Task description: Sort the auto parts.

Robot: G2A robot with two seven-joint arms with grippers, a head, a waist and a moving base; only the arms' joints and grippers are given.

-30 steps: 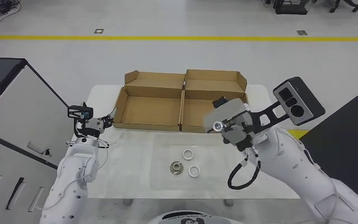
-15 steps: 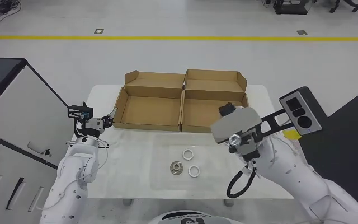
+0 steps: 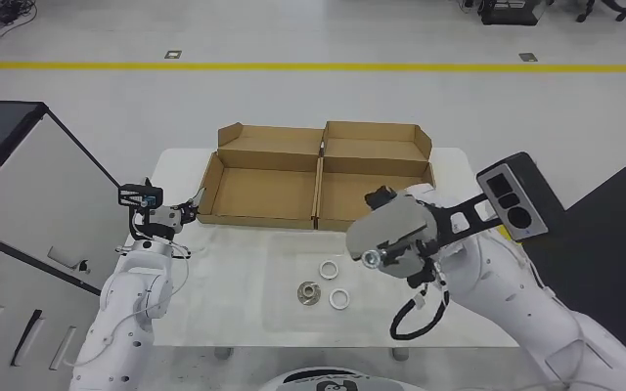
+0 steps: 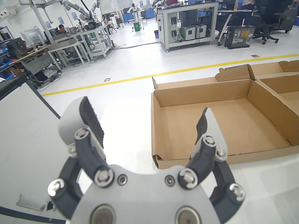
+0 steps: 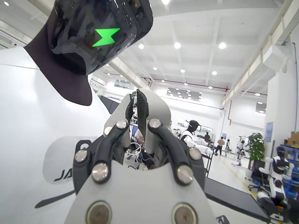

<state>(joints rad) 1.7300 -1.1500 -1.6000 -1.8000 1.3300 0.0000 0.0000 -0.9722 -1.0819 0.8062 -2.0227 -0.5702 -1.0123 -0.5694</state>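
Right claw (image 5: 136,97) swung inward, left claw (image 4: 144,104) spread beside box (image 4: 222,122)

Three small round parts lie flat, close together but not touching: a white ring (image 3: 331,268), a grey metal piece (image 3: 310,290) with a hole in its middle, and a second white ring (image 3: 339,299). Just behind them sit two open brown boxes, the left box (image 3: 262,194) and the right box (image 3: 342,200), side by side and touching.

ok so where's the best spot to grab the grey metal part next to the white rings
Probably from straight above, pinching the grey metal part across its outer rim. It lies flat on the table and is round with a centre hole, so no side offers a handle. Close on it front-to-back, since the nearer white ring sits close at its side.
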